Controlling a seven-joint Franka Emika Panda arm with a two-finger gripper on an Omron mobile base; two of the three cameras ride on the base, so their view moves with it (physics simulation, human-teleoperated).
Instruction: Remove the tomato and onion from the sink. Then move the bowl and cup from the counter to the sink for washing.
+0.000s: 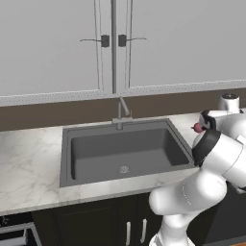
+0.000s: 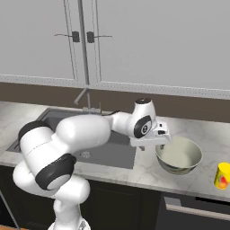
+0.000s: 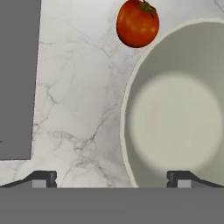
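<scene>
jaws (image 3: 111,178) spread astride bowl (image 3: 175,109) rim, tomato (image 3: 137,23) beside on counter (image 3: 78,96)

The table (image 1: 29,163) looks like polished white marble with grey veins. The sink (image 1: 125,151) is a matt dark grey basin with a metal drain and a dull grey metal faucet (image 1: 121,115). The bowl (image 2: 179,156) is smooth, cream inside and matt. The tomato (image 3: 137,23) is glossy. The cup (image 2: 222,175) looks like smooth yellow plastic.
</scene>
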